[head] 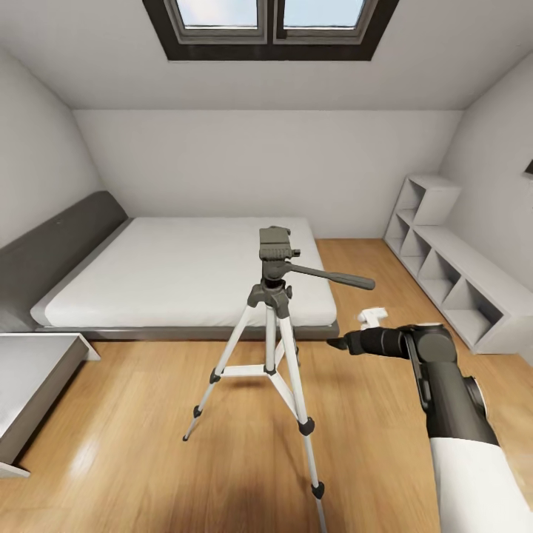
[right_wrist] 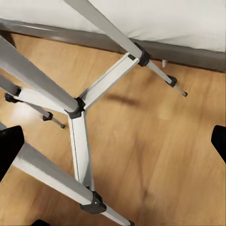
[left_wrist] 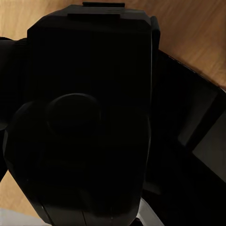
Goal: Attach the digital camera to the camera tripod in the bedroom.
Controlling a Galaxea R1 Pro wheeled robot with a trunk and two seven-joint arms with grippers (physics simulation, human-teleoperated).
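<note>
Silver-legged camera tripod (head: 274, 326) just beside right hand (head: 337, 344), fingers spread wide, holding nothing

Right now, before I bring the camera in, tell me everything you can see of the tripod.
The camera tripod stands upright on the wood floor in front of the bed, apart from it. It has three silver-white telescoping legs with dark grey joints and feet, spread wide and braced by a silver centre spreader. On top sits a dark pan head, nothing mounted on it, its long handle pointing toward the right arm's side. Nothing but the floor touches it.
</note>
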